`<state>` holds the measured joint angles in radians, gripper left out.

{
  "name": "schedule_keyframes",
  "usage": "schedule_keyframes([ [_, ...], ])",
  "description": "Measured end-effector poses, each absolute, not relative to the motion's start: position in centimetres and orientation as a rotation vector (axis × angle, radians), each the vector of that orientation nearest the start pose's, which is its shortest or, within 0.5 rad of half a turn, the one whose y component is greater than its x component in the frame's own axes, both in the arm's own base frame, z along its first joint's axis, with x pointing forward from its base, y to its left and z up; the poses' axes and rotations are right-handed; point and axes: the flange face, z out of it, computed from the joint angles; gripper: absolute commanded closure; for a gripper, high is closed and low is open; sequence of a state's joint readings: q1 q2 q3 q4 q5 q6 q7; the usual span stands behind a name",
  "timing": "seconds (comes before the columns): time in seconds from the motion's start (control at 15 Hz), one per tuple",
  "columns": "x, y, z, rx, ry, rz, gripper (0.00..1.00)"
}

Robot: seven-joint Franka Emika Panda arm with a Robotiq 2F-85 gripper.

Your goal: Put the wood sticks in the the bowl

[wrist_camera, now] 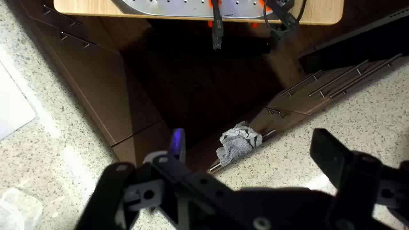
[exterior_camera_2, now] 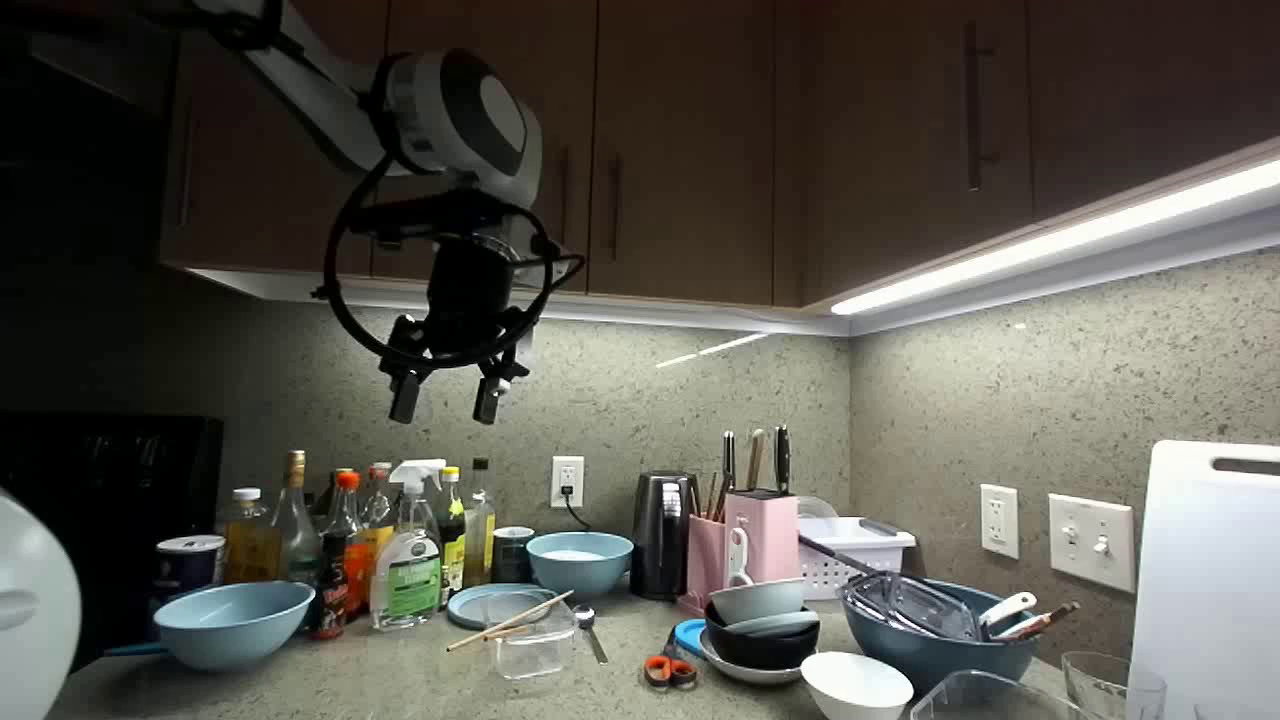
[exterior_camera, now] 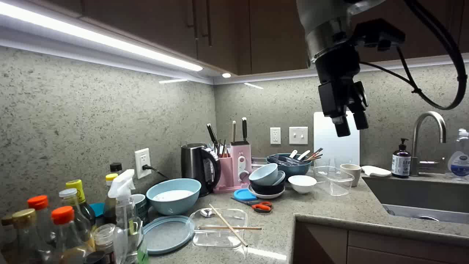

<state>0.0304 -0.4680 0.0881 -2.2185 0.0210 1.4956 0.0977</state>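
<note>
Two pale tan wood sticks lie crossed over a clear plastic tray: a diagonal stick (exterior_camera: 228,225) and a level stick (exterior_camera: 242,228). They also show in an exterior view (exterior_camera_2: 510,621). The large light-blue bowl (exterior_camera: 174,205) with a pale inside stands behind the light-blue plate, beside the kettle; it also shows in an exterior view (exterior_camera_2: 580,565). My gripper (exterior_camera: 352,125) is open and empty, high above the counter and away from sticks and bowl. It also shows in an exterior view (exterior_camera_2: 445,402) and in the wrist view (wrist_camera: 249,139), where neither sticks nor bowl appear.
Another light-blue bowl (exterior_camera_2: 235,625) stands near the bottles. The clear tray (exterior_camera: 205,242), flat plate (exterior_camera: 166,236), spray bottle (exterior_camera: 126,220), kettle (exterior_camera: 194,165), scissors (exterior_camera: 262,207) and stacked bowls (exterior_camera: 267,187) crowd the counter. A grey cloth (wrist_camera: 239,143) hangs on a handle. Cabinets hang above.
</note>
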Motion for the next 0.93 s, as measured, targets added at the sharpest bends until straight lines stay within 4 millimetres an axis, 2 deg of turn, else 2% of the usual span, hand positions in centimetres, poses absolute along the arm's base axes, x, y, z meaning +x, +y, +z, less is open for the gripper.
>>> schedule_keyframes([
  [0.53, 38.2, 5.2, 53.8, -3.16, -0.008, 0.394, 0.0],
  [0.73, 41.3, 5.5, 53.2, -3.158, -0.012, 0.317, 0.0],
  [0.93, 46.5, 5.9, 51.4, -3.147, 0.0, 0.278, 0.0],
])
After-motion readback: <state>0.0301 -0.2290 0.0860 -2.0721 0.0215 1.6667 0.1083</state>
